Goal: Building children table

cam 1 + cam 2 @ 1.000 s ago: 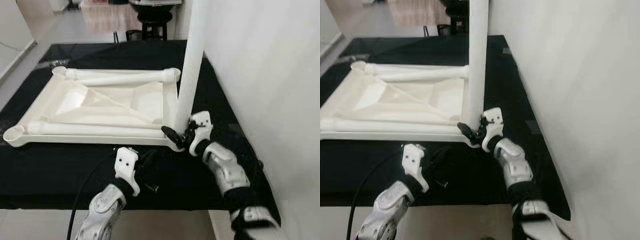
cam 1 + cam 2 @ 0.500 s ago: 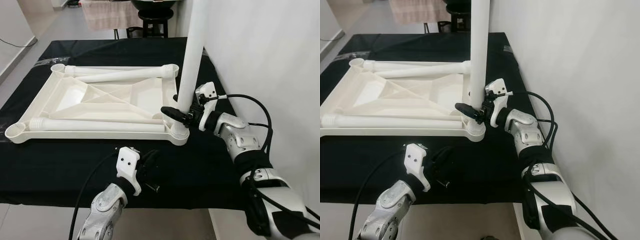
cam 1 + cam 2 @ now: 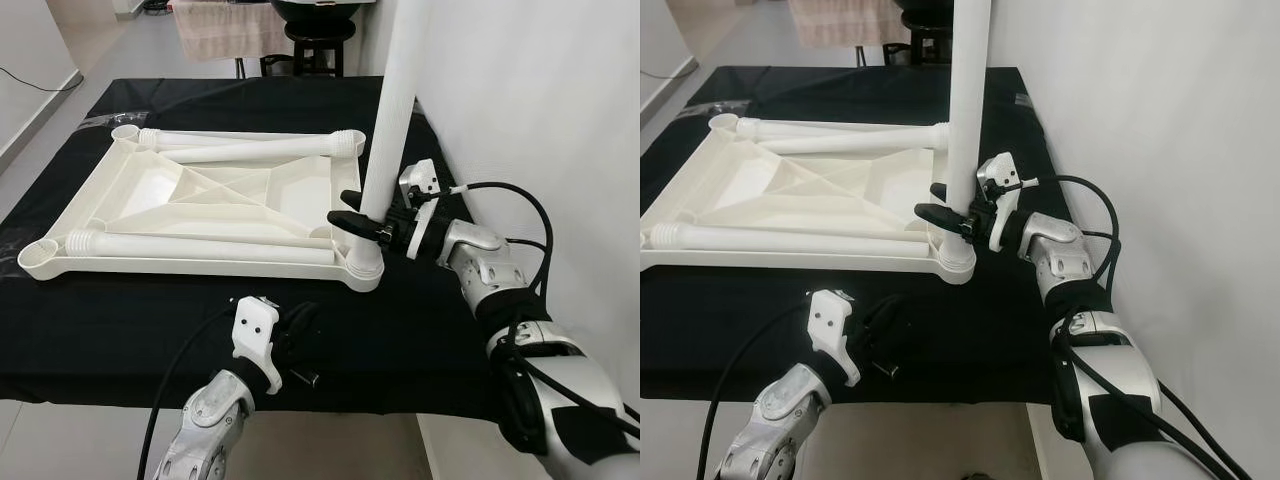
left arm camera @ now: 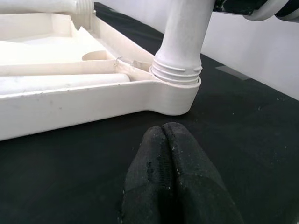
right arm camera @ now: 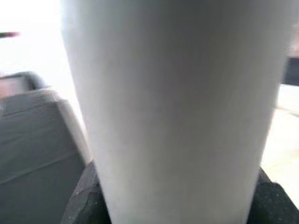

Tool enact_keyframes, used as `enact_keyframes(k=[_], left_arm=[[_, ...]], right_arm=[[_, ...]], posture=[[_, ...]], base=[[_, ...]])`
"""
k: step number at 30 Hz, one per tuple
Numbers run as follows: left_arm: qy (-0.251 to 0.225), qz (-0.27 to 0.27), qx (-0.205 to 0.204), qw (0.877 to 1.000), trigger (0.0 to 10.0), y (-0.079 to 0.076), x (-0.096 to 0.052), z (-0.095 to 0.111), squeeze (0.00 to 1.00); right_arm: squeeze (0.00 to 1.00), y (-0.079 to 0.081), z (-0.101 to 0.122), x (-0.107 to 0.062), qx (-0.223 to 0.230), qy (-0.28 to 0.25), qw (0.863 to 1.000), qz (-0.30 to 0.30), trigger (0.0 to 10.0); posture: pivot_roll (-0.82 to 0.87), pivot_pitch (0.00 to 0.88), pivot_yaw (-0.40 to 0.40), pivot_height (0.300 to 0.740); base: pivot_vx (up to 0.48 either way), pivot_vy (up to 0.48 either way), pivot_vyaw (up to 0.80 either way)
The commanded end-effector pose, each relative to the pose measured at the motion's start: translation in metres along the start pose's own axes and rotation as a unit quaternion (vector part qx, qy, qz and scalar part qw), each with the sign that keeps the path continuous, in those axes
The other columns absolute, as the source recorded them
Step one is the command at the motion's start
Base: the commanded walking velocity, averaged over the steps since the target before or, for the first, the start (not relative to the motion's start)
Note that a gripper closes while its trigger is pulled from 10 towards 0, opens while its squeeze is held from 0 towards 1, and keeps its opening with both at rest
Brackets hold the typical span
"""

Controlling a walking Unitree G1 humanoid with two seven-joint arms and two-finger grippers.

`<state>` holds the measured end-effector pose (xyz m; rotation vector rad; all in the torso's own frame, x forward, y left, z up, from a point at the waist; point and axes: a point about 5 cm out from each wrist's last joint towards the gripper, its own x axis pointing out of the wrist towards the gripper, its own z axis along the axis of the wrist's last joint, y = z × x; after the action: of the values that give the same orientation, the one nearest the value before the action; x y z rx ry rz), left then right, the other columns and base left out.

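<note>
The white table top lies upside down on a black cloth. One white leg stands upright in its near right corner socket. My right gripper is shut on that leg a little above the socket, with black fingers on either side of it. The right wrist view has the leg pressed between the pads. More loose legs lie on the top, one along the near edge and another by the far edge. My left gripper rests shut on the cloth just before the socket's threaded collar, holding nothing.
A white wall runs close along the right, right behind my right arm. The black cloth reaches the near edge of the surface. A dark stool and a hanging towel stand beyond the far end.
The camera has shifted. My right gripper has risen from beside the corner socket to a higher hold on the upright leg, and its arm has swung out to the right. The left gripper has stayed put.
</note>
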<state>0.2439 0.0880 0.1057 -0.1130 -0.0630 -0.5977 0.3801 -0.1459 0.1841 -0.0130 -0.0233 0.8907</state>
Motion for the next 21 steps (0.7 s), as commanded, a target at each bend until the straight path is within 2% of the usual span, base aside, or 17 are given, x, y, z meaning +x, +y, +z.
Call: enact_keyframes(k=[1,2,3,4,5,6,7,8,9,10,13,18,19,20,21], left_arm=[[-0.003,-0.002,-0.001,1.0,10.0,-0.003,-0.001,0.0,0.0],[-0.003,-0.001,-0.001,1.0,10.0,-0.003,-0.001,0.001,0.0],[-0.003,-0.001,-0.001,1.0,10.0,-0.002,-0.002,0.001,0.0],[-0.003,-0.001,-0.001,1.0,10.0,-0.002,-0.002,0.001,0.0],[-0.003,-0.001,0.0,1.0,10.0,-0.001,-0.003,0.001,0.0],[-0.003,-0.001,0.0,1.0,10.0,-0.001,-0.003,0.001,0.0],[-0.003,-0.001,0.0,1.0,10.0,-0.001,-0.003,0.002,0.0],[-0.002,-0.001,0.0,1.0,10.0,0.0,-0.004,0.001,0.0],[-0.002,-0.001,0.0,1.0,10.0,0.0,-0.004,0.001,0.0],[0.0,-0.001,0.0,1.0,10.0,0.0,-0.004,0.0,0.0],[0.002,-0.001,0.0,1.0,10.0,0.001,-0.004,-0.001,0.0],[0.003,0.006,0.007,1.0,10.0,0.003,-0.004,-0.002,0.0],[0.004,0.007,0.008,1.0,10.0,0.003,-0.005,-0.002,0.0],[0.004,0.007,0.008,1.0,10.0,0.003,-0.005,-0.002,0.0],[0.007,0.005,0.005,1.0,10.0,0.004,-0.005,-0.003,0.0]], right_arm=[[0.0,0.0,-0.026,-0.004,0.031,0.049,0.997,-0.052,0.0],[0.0,0.001,-0.036,-0.003,0.036,0.065,0.992,-0.1,0.0],[0.0,-0.001,-0.05,-0.007,0.02,0.096,0.969,-0.225,0.0],[0.0,-0.001,-0.05,-0.007,0.02,0.096,0.969,-0.225,0.0],[0.0,0.018,-0.071,-0.01,0.046,0.103,0.948,-0.299,0.0],[0.0,0.018,-0.071,-0.01,0.046,0.103,0.948,-0.299,0.0],[0.0,0.032,-0.082,-0.016,0.066,0.105,0.931,-0.344,0.0],[0.0,0.047,-0.085,-0.015,0.045,0.114,0.93,-0.346,0.0],[0.0,0.047,-0.085,-0.015,0.045,0.114,0.93,-0.346,0.0],[0.0,0.054,-0.084,-0.011,0.032,0.113,0.935,-0.335,0.0],[0.0,0.052,-0.08,-0.005,0.006,0.112,0.938,-0.328,0.0],[0.0,0.055,-0.082,-0.003,0.004,0.115,0.929,-0.351,0.0],[0.0,0.057,-0.084,-0.001,0.009,0.118,0.93,-0.348,7.8],[0.0,0.057,-0.084,-0.001,0.009,0.118,0.93,-0.348,7.8],[1.0,0.061,-0.074,0.002,0.021,0.096,0.938,-0.333,10.0]], posture=[[0.1,0.08,-0.053,0.74],[0.1,0.082,-0.053,0.74],[0.1,0.089,-0.053,0.74],[0.1,0.089,-0.053,0.74],[0.1,0.091,-0.044,0.74],[0.1,0.091,-0.044,0.74],[0.1,0.091,-0.044,0.74],[0.08,0.078,-0.037,0.74],[0.08,0.078,-0.037,0.74],[0.1,0.076,-0.053,0.74],[0.1,0.071,-0.055,0.74],[0.11,0.061,-0.042,0.74],[0.1,0.057,-0.04,0.74],[0.1,0.057,-0.04,0.74],[0.1,0.044,-0.036,0.74]], base=[[0.0,0.0,0.0],[0.0,0.0,0.0],[0.0,0.0,0.0],[0.0,0.0,0.0],[0.0,0.0,0.0],[0.0,0.0,0.0],[0.0,0.0,0.0],[0.0,0.0,0.0],[0.0,0.0,0.0],[0.0,0.0,0.0],[0.0,0.0,0.0],[0.0,0.0,0.0],[0.0,0.0,0.0],[0.0,0.0,0.0],[0.0,0.0,0.0]])
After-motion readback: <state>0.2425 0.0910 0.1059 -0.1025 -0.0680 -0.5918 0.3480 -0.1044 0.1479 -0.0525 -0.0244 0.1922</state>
